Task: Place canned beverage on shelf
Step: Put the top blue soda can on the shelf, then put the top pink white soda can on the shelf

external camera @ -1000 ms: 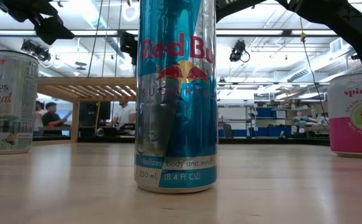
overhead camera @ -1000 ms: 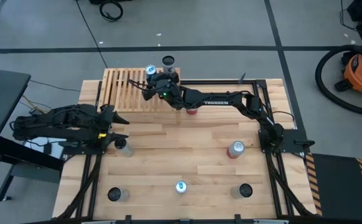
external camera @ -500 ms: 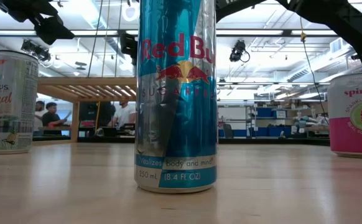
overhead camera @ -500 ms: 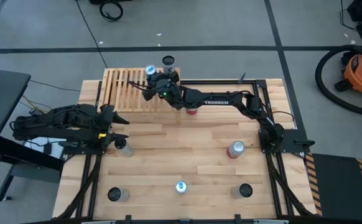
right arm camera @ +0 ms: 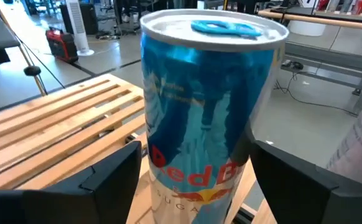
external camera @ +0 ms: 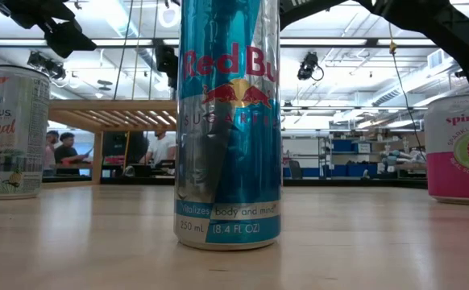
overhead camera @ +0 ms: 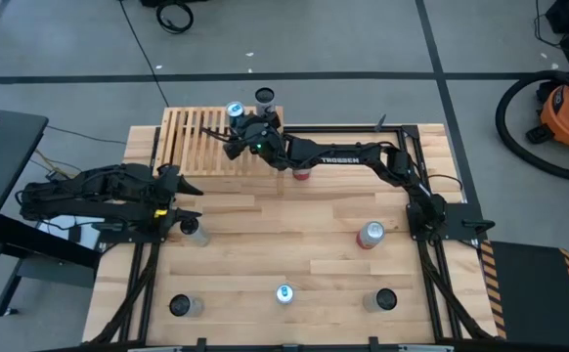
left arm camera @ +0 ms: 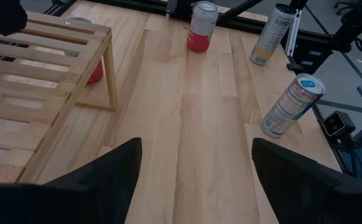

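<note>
2 cans on shelf (overhead camera: 201,137); right fingers (right arm camera: 106,171) flank blue can (right arm camera: 203,112), grip unclear; left fingers (left arm camera: 116,163) spread, empty.

blue/silver can (right arm camera: 206,106) w/ red lettering, pale wood slatted shelf (right arm camera: 50,134)

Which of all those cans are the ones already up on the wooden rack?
The blue Red Bull can at the shelf's back edge, between the right claw's fingers, and the dark-topped can to its right. The others stand on the table.
</note>
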`<action>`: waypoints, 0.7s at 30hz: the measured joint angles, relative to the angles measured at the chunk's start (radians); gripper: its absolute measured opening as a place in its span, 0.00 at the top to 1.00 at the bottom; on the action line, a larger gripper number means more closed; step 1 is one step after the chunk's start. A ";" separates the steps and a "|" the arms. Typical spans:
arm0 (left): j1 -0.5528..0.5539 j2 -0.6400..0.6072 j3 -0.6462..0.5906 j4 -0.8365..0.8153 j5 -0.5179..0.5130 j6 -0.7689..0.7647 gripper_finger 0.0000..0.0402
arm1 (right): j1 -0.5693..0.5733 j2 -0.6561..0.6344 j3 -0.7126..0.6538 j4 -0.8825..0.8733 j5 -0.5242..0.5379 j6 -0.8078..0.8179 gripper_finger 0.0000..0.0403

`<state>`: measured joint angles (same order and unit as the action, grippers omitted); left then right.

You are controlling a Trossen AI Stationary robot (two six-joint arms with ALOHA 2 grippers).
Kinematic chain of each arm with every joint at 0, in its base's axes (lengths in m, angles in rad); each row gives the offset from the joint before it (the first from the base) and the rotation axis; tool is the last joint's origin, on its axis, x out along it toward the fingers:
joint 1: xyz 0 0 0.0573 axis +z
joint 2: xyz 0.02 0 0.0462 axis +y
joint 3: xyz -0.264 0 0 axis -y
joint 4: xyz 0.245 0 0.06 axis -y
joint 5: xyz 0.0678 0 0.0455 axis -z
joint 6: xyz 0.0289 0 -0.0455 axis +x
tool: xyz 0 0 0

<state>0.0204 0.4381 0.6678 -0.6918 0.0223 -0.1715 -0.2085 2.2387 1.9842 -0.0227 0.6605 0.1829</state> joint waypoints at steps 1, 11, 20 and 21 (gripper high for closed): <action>0.000 0.000 0.000 0.000 0.000 0.000 0.22 | 0.000 0.000 0.000 0.002 0.000 0.000 0.23; 0.000 0.000 0.000 0.000 0.000 0.000 0.22 | 0.025 -0.017 0.000 -0.052 0.102 -0.034 0.23; 0.000 0.000 0.000 0.003 0.000 -0.001 0.22 | 0.058 -0.062 0.000 -0.062 0.094 -0.082 0.23; 0.000 0.000 0.000 0.002 0.000 -0.001 0.22 | 0.058 -0.067 0.000 -0.063 0.095 -0.087 0.23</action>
<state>0.0204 0.4385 0.6674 -0.6899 0.0222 -0.1726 -0.1506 2.1718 1.9842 -0.0857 0.7559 0.0964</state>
